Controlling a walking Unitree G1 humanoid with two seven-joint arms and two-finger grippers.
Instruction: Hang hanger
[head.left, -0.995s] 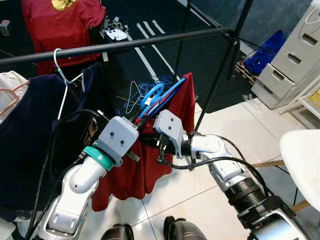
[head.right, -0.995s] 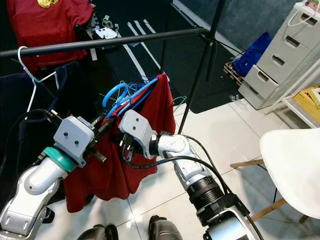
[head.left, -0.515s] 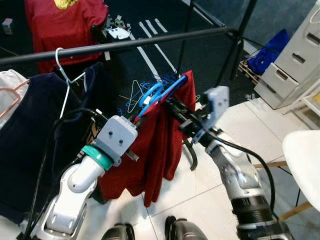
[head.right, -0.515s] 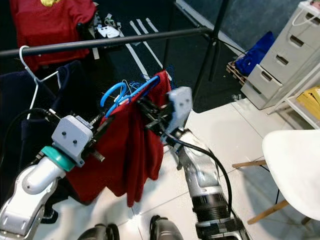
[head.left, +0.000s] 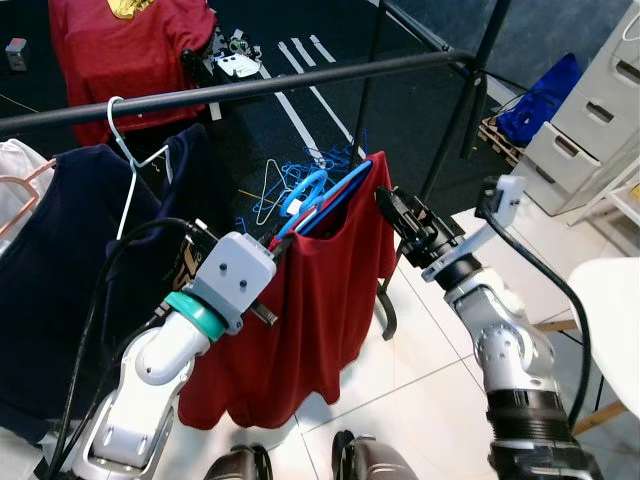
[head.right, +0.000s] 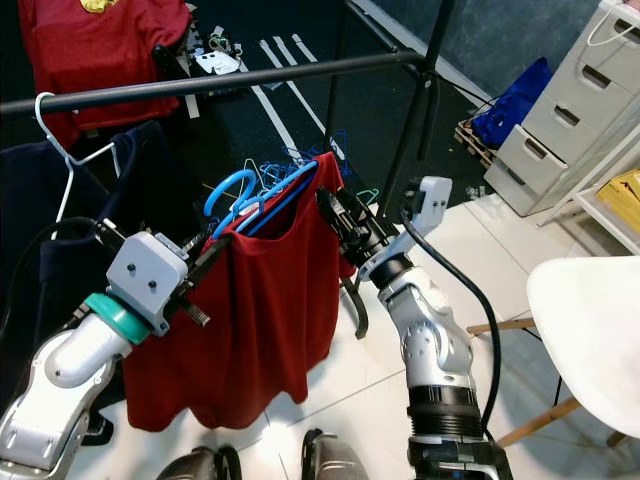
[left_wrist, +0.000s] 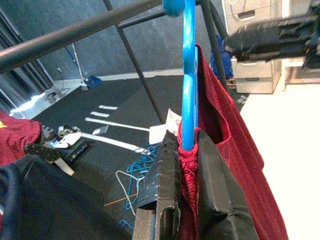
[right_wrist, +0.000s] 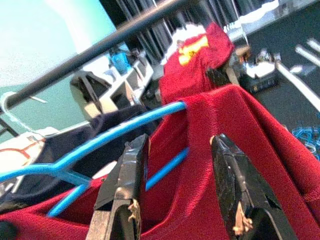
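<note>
A blue hanger (head.left: 322, 192) carries a red shirt (head.left: 310, 310) that hangs spread below the black rail (head.left: 250, 90), apart from it. My left gripper (head.left: 279, 243) is shut on the hanger near the outer end of its arm, with red collar cloth pinched in too (left_wrist: 187, 170). My right gripper (head.left: 387, 202) is at the shirt's right shoulder. Its fingers (right_wrist: 122, 185) stand open just short of the red cloth, with nothing between them.
A navy garment (head.left: 60, 250) on a white hanger (head.left: 118, 125) hangs on the rail at left, beside a pink hanger (head.left: 20, 190). Loose blue hangers (head.left: 272, 180) lie on the dark floor. The rail's post (head.left: 455, 110), white drawers (head.left: 590, 110) and a white chair (head.left: 610, 310) stand at right.
My right arm swung up and out from beside my left gripper to the shirt's right shoulder. The bunched shirt now hangs spread on the hanger. My left gripper kept its hold.
</note>
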